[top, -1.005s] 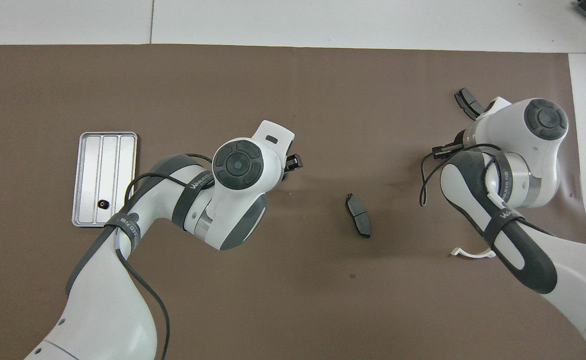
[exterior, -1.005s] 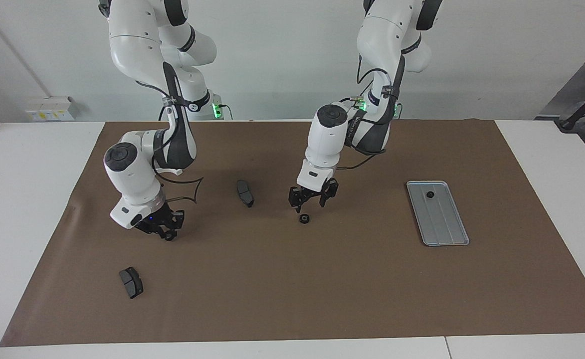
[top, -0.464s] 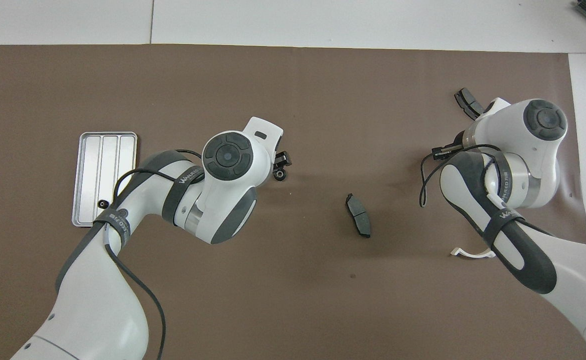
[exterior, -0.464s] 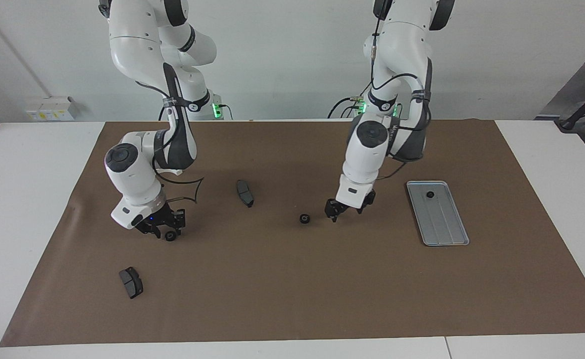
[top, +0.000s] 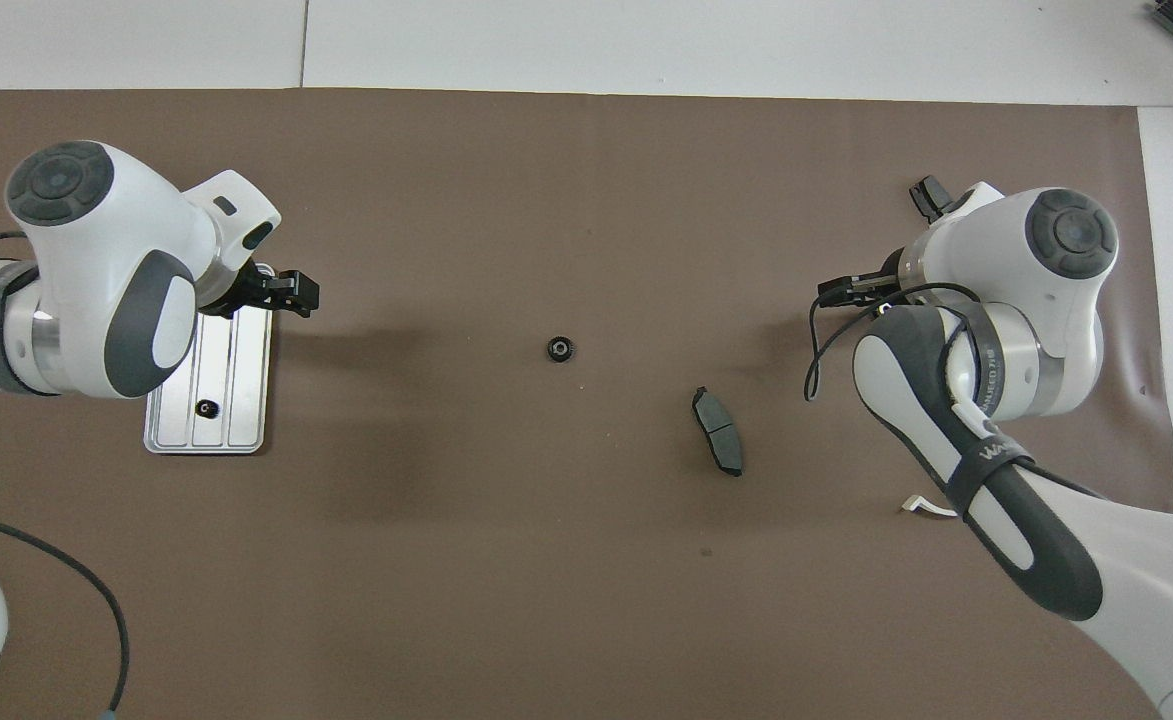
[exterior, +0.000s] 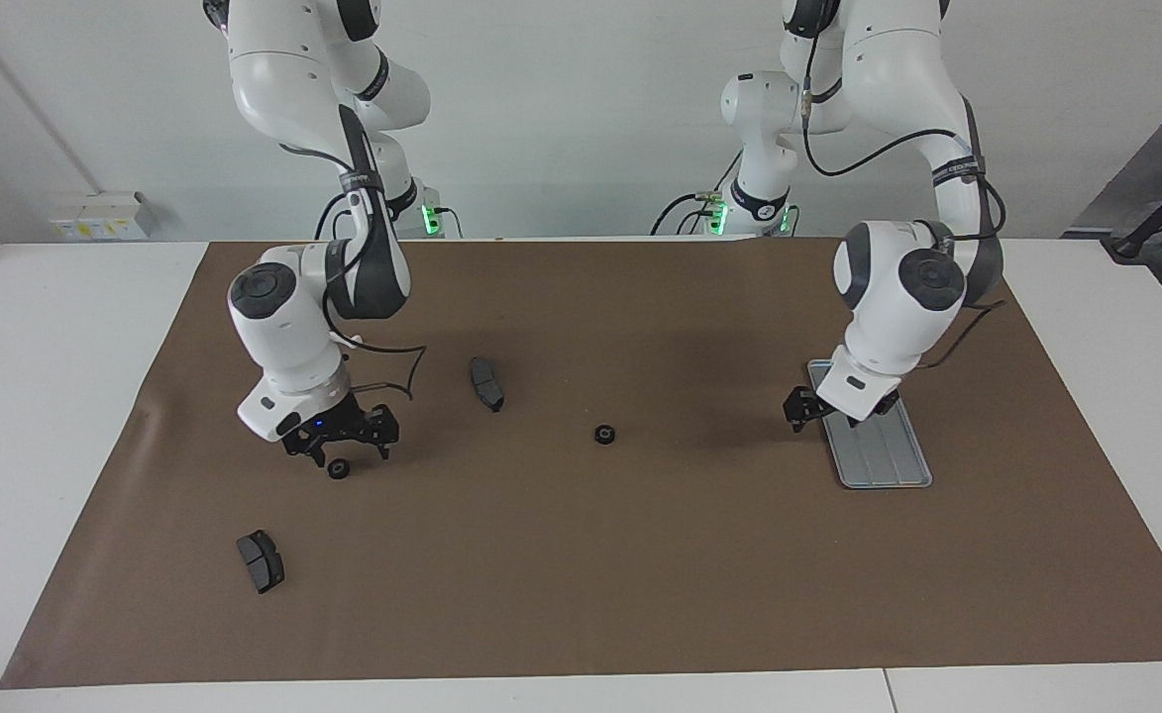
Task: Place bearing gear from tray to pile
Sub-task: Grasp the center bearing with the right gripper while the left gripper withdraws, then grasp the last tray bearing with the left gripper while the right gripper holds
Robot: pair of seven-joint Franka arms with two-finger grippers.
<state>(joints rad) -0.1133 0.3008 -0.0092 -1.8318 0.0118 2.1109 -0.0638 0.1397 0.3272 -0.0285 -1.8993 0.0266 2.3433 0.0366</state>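
The silver tray [exterior: 886, 458] [top: 234, 395] lies toward the left arm's end of the table, with one small black bearing gear [top: 207, 407] in it; the facing view hides that gear. My left gripper [exterior: 802, 408] [top: 296, 294] hangs open and holds nothing, low over the mat at the tray's edge. The pile is two loose gears on the mat. One gear [exterior: 603, 434] [top: 559, 348] sits mid-table. The other gear [exterior: 339, 468] lies just under my right gripper [exterior: 338, 448], which is open above it.
One dark brake pad [exterior: 486, 383] [top: 718, 431] lies between the two loose gears, nearer to the robots. A second brake pad [exterior: 261, 560] lies farther from the robots than the right gripper. The brown mat [exterior: 581, 594] covers the table.
My left arm swung from over the mid-table gear to the tray's edge. My right gripper opened, left its gear on the mat and rose a little.
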